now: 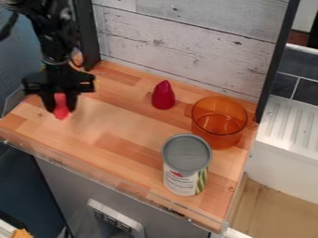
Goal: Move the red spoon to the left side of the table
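Red spoon (61,110) at L end of wooden table (118,148), jaws closed on it, approx. its width apart. Step, I judge: set-down. Next: ease my gripper (59,103) down if there's a gap (can't tell), open, lift clear w/o dragging.

No legible text or numbers.

A dark red pointed object (163,96) sits near an orange see-through pot (218,132), a grey-topped can (184,174) just beside it.
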